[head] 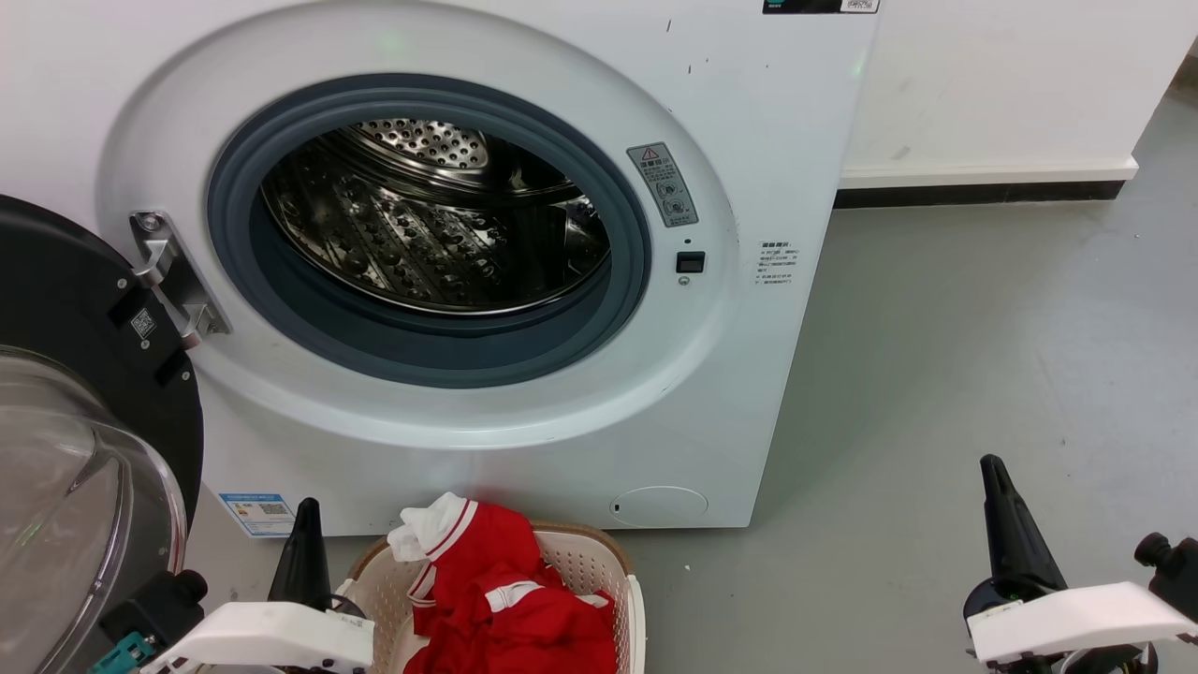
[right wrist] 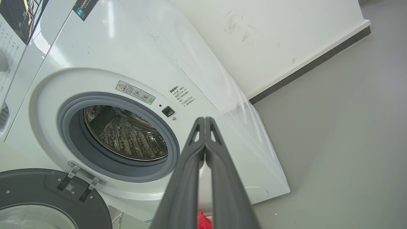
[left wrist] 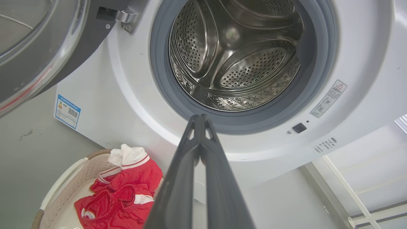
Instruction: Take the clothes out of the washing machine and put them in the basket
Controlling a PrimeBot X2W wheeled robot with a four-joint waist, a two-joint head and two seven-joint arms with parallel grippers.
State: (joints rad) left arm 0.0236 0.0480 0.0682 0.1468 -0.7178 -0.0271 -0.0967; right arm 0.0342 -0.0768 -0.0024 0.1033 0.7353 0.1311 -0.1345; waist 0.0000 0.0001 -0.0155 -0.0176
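Red clothes (head: 510, 599) are in the basket (head: 604, 548), heaped against its far rim. A white collar (head: 426, 534) drapes over the rim's far-left edge. The basket stands on the floor (head: 936, 374), just beside the washer (head: 749, 140) front and below the porthole (head: 430, 225).

Left claw (left wrist: 200, 120): we read it fully closed, fingers pressed tip to tip, gripping nothing. Head view puts it just beside the basket's left rim; we can't tell whether it touches. In its wrist view the tips point at the lower edge of the grey porthole seal, apart from it.

Right claw (right wrist: 205, 121): same, fingers together at the tips with nothing between them. Head view has it over the floor, well apart from the washer's right side and from the basket. A sliver of red shows behind its fingers at the bottom edge of its wrist view.

Drum (left wrist: 235, 57): we see perforated steel wall and paddles through the porthole.

Door (head: 75, 300): wide open on the washer's left, glass bowl facing out.
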